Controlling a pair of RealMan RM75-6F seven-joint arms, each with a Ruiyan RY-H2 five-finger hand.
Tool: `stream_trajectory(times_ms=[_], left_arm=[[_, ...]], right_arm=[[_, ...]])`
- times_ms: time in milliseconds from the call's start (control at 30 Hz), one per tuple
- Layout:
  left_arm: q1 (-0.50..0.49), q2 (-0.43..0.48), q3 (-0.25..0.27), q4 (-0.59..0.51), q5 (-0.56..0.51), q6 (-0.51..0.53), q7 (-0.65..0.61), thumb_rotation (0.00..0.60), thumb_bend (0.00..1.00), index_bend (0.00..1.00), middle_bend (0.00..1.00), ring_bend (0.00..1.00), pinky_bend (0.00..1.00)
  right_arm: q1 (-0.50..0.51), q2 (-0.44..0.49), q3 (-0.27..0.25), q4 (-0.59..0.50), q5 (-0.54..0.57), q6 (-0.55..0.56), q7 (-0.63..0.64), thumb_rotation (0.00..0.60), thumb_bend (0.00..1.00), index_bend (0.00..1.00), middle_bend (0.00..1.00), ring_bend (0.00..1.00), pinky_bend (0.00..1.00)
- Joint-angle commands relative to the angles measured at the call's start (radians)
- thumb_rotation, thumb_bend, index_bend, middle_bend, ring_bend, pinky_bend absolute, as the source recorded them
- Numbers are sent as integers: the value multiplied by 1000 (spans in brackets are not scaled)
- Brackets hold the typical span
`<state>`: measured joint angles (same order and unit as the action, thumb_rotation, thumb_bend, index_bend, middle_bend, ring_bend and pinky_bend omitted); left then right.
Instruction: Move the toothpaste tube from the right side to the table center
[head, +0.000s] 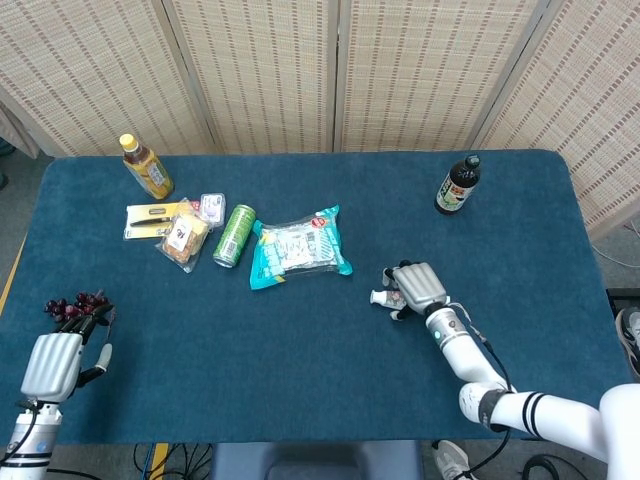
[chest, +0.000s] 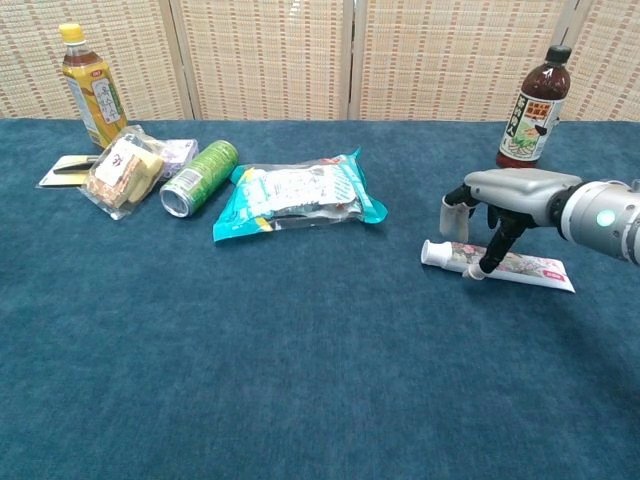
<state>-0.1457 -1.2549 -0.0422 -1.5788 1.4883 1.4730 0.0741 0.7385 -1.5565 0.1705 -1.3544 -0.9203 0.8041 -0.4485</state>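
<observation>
The right hand (chest: 497, 200) is hovering, fingers spread, gripping nothing, directly over the toothpaste tube (chest: 497, 264), which is lying crosswise beneath it, cap pointing centerward.

On the blue carpeted tabletop (chest: 300, 380), the white floral toothpaste tube (chest: 520, 267) lies right of the teal snack bag (chest: 298, 198), the right robot hand (chest: 500, 195) arched over its cap end. A dark glass sauce bottle (chest: 532, 108) stands behind it; a green drink can (chest: 200, 177) lies left of the bag.

Right hand (head: 417, 286) over toothpaste tube (head: 384, 297); left hand (head: 50, 364) at table (head: 300, 340) corner
</observation>
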Motion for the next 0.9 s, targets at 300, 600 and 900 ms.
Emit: stream_trajectory(times_ms=[300,600,900], left_arm=[[6,-5,-3,4,-4,4,-2,600,395,189,358,335,389],[9,-7,-6,9,-6,4,-7,600,394,189,357,335,388],[11,-14,-7,18,-6,4,-13,600,394,189,357,335,389]], right_arm=[[18,-13,-19,32,26,-15,6,600,184,422,451,240,343],[22,1,-28,28,51,-15,10,600,184,445,475,260,343],[34,2,-41,27,79,-22,-1,600,205,477,498,280,343]])
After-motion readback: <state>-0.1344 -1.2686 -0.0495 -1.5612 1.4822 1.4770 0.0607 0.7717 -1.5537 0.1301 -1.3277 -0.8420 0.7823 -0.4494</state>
